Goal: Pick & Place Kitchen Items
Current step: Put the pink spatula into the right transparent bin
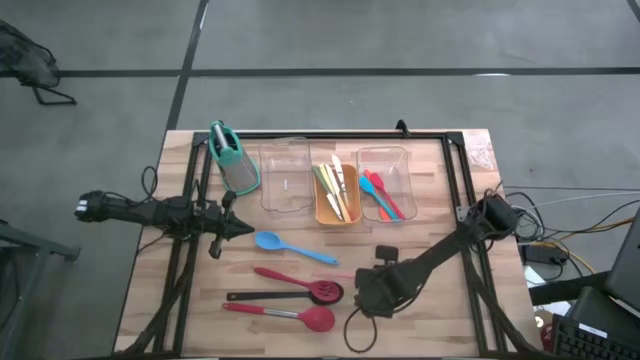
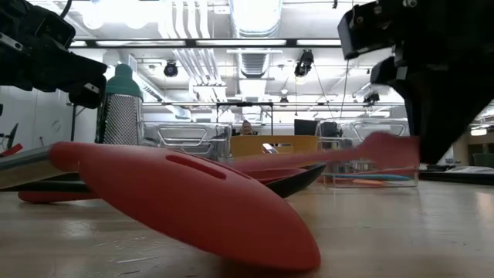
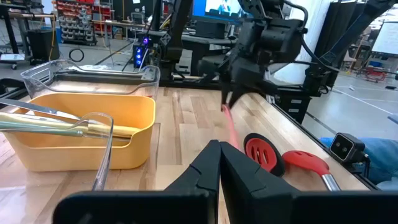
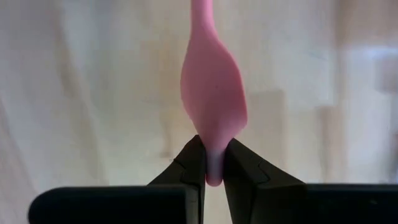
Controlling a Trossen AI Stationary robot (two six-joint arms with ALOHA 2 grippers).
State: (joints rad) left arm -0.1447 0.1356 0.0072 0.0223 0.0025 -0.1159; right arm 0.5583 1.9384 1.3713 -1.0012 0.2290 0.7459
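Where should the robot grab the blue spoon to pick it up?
Best guess: the thin handle of the blue spoon, near its middle, coming straight down from above. It lies flat on the table, its round bowl toward the left gripper, so the wide bowl is harder to pinch. The fingers should close across the handle; the space on both sides looks free.

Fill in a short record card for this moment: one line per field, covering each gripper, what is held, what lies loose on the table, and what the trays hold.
right gripper: shut on the pink spoon, near the table's front right
left gripper: shut, empty, over the table's left side
loose on table: blue spoon; two red-headed spoons, one solid, one slotted
orange tray: pale and greenish utensils
right clear tray: red and teal utensils
left clear tray: looks empty
grater: upright, back left
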